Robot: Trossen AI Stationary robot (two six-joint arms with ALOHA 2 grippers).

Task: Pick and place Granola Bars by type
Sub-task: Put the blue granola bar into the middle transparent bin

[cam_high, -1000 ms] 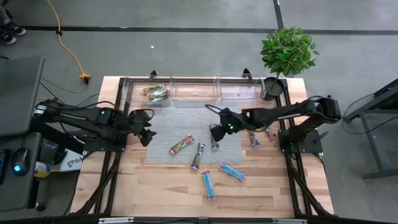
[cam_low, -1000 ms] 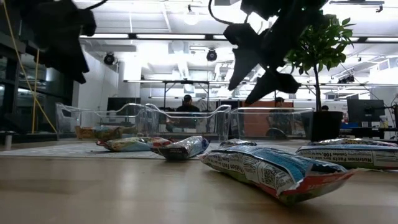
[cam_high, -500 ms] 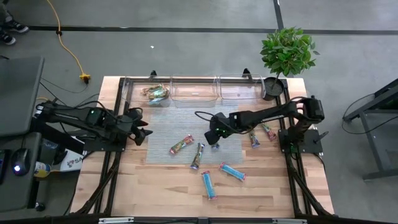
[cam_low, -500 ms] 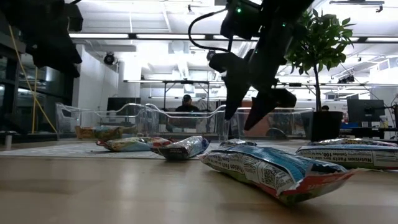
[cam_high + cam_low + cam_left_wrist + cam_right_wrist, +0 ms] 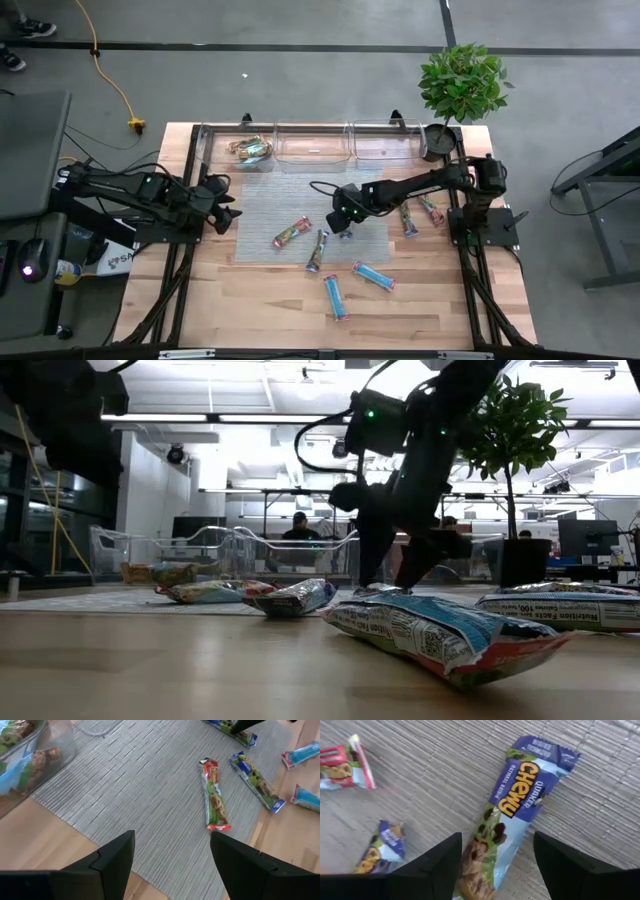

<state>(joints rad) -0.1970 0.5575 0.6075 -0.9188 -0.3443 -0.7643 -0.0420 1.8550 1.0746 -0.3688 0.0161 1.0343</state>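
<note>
Sorting is barely beginning. High view: one bin (image 5: pixel 250 150) is holding bars; seven are lying loose on mat (image 5: pixel 270 205) and table (image 5: pixel 250 300). Right gripper (image 5: pixel 343 222) is hovering over a blue bar (image 5: pixel 345 230); left gripper (image 5: pixel 226 212) is waiting apart.

Low view: bars (image 5: pixel 440 635) are lying across wood, office behind.

Wrist views: both jaws are standing open; the blue bar (image 5: pixel 507 832) is lying between the right jaws.

Between the right gripper's (image 5: pixel 495 870) dark fingers lay a bar (image 5: pixel 512 820) wrapped in blue and green, lettered in yellow. Beside it sat a red-ended tan-green bar (image 5: pixel 342 767), all on a grey ribbed mat (image 5: pixel 420 780). Farther off lay light blue bars (image 5: pixel 372 275) with pink ends.
</note>
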